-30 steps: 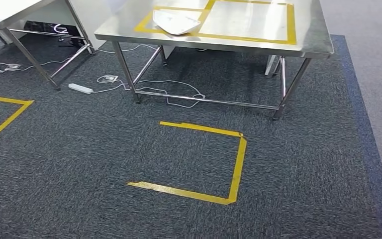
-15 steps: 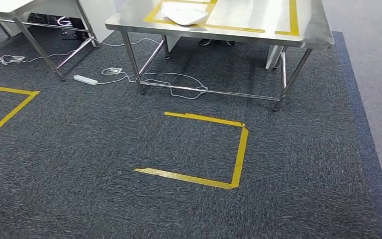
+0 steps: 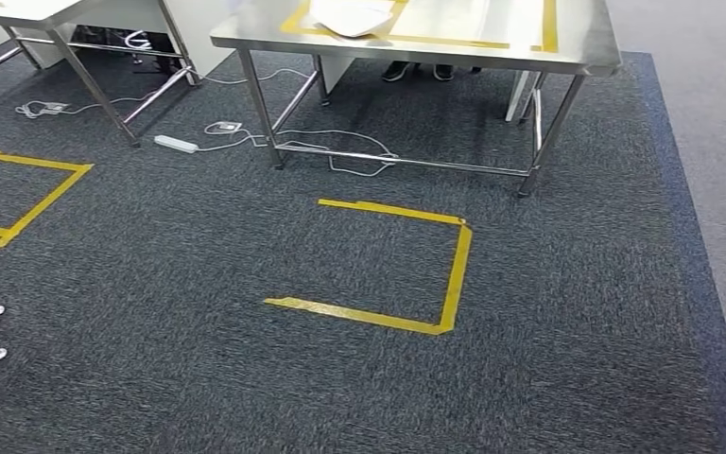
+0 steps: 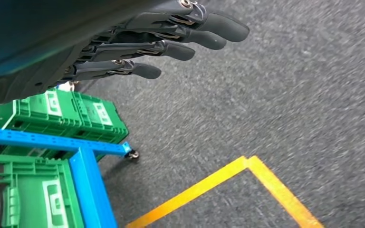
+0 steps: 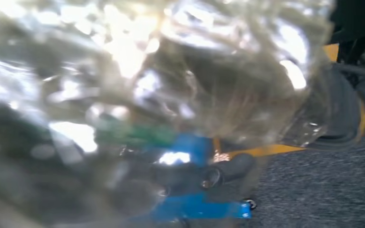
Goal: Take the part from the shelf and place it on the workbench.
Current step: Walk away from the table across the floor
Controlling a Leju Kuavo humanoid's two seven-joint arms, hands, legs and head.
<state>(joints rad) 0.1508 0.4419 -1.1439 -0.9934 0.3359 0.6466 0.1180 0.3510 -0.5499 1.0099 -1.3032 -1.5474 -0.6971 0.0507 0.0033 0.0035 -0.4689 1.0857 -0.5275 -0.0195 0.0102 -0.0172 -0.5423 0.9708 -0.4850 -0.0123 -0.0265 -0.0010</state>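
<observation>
**Colours & patterns on the floor**

Carpet [image 3: 198, 378]: dk grey w/ fine pale fleck; plainer lt grey strip along one side. Yellow tape [image 3: 449, 274] in open squares on it, same yellow on the silver steel workbench [image 3: 577, 47], round a white sheet [image 3: 350, 14]. White cable & power strip [image 3: 176, 144] below. Left hand [image 4: 171, 42]: dk grey fingers [image 4: 218, 23], straight, apart. Beside the hand: bright green crates [image 4: 62, 114], blue shelf frame [image 4: 88, 185]. Right hand's dk fingers [image 5: 230, 168] under clear, glary, crinkled bag [image 5: 147, 80].
</observation>
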